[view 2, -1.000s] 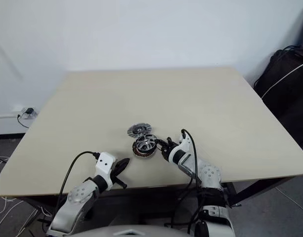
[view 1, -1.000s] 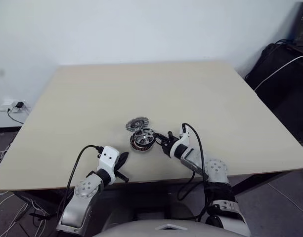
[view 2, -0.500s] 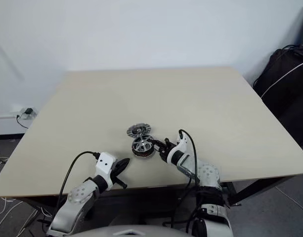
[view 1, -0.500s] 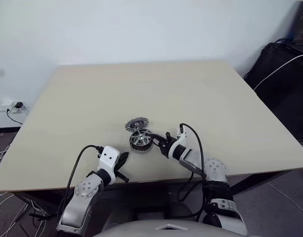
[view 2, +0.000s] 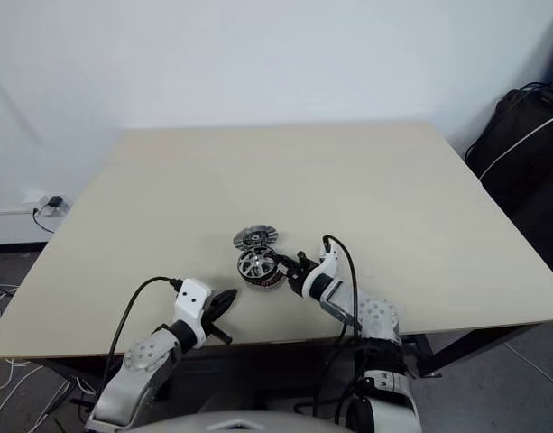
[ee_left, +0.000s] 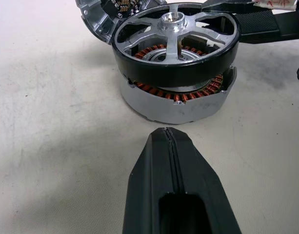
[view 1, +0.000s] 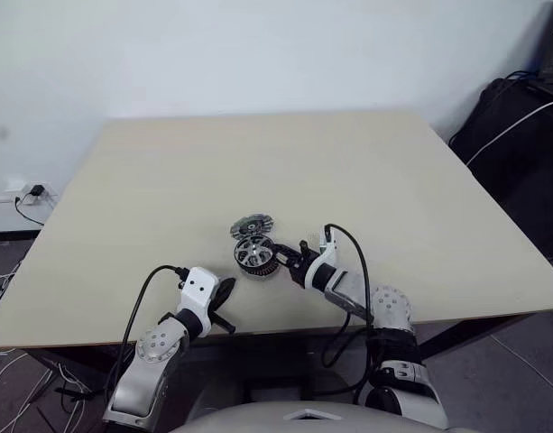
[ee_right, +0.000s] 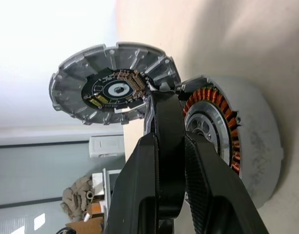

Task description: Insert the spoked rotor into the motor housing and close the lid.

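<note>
— Two eye views: I see the right gripper (view 1: pixel 278 259) pinching the spoked rotor (view 1: pixel 254 252), tilted over the motor housing (view 1: pixel 257 267) mid-table (view 1: pixel 168 180); lid (view 1: pixel 249 226) just behind.
— Wrist views?
— Left gripper (ee_left: pixel 168 134) pressed together near the housing; right fingers (ee_right: pixel 208 185) clamp the rotor's rim.

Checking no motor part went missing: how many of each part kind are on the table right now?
Spoked rotor, gripped at its rim by the right gripper, resting tilted on the housing: 1
Motor housing with copper windings: 1
Ribbed grey lid, lying beside the housing: 1
Total: 3 parts
</note>
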{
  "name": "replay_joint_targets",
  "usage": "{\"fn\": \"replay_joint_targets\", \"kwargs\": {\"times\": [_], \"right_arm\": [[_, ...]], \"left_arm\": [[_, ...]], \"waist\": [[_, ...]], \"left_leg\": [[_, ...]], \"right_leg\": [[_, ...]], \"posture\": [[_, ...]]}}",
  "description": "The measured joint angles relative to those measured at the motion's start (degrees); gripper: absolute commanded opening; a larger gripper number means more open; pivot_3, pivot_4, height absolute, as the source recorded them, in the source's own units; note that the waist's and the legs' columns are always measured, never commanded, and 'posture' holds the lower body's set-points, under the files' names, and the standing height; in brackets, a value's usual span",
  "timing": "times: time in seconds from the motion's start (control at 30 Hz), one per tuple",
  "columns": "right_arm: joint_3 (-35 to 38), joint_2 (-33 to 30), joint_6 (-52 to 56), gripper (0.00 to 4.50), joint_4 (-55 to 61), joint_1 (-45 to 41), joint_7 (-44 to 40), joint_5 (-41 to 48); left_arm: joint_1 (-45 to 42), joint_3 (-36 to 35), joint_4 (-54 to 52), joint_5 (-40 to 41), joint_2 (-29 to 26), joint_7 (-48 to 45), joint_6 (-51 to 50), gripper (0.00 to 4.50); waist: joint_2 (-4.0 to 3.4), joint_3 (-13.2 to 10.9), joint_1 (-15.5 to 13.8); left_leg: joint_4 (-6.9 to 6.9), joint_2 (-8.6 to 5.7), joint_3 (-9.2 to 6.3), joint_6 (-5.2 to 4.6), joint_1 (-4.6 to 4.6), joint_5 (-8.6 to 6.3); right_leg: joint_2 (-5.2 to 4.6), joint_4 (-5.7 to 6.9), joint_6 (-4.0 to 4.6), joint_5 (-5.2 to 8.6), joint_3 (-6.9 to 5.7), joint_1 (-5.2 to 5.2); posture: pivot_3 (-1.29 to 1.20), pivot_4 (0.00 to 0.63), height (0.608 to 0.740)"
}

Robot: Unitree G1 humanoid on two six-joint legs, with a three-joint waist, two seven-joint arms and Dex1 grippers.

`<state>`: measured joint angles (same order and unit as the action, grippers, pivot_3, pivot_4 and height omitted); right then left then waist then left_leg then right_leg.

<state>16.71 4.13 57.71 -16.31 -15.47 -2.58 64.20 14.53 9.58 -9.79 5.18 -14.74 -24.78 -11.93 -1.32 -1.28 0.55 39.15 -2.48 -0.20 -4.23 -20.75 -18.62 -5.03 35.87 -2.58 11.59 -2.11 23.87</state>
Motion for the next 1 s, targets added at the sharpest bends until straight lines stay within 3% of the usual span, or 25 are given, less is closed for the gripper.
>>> {"fn": "replay_joint_targets", "kwargs": {"times": [0.5,0.87,1.0], "right_arm": [[-0.02,0.58,-0.73,0.42,0.13,-0.6,-0.3,-4.44],[0.54,0.57,-1.3,4.05,2.43,-0.52,-0.4,-5.27],[1.7,0.14,-1.3,4.05,4.11,0.16,0.77,-5.33]], "left_arm": [[-0.04,0.0,0.0,0.0,0.09,-0.15,0.03,0.0],[-0.05,0.04,0.0,-0.01,0.68,-0.14,0.04,0.0],[-0.05,0.05,0.0,-0.01,0.8,-0.16,0.05,0.0]], "waist": [[-0.16,0.12,0.02],[-0.2,0.29,-0.01],[-0.2,0.32,-0.16]], "left_leg": [[0.01,-0.01,0.0,0.01,0.02,0.01],[0.02,-0.02,0.0,0.02,0.08,0.02],[0.03,-0.03,0.0,0.01,0.09,0.02]], "right_leg": [[0.01,0.01,-0.03,-0.02,-0.02,-0.02],[0.02,0.0,-0.03,-0.02,-0.02,-0.06],[0.01,0.0,-0.03,-0.02,-0.03,-0.06]], "posture": [[0.0,0.0,0.74],[0.0,0.0,0.74],[0.0,0.0,0.74]]}}
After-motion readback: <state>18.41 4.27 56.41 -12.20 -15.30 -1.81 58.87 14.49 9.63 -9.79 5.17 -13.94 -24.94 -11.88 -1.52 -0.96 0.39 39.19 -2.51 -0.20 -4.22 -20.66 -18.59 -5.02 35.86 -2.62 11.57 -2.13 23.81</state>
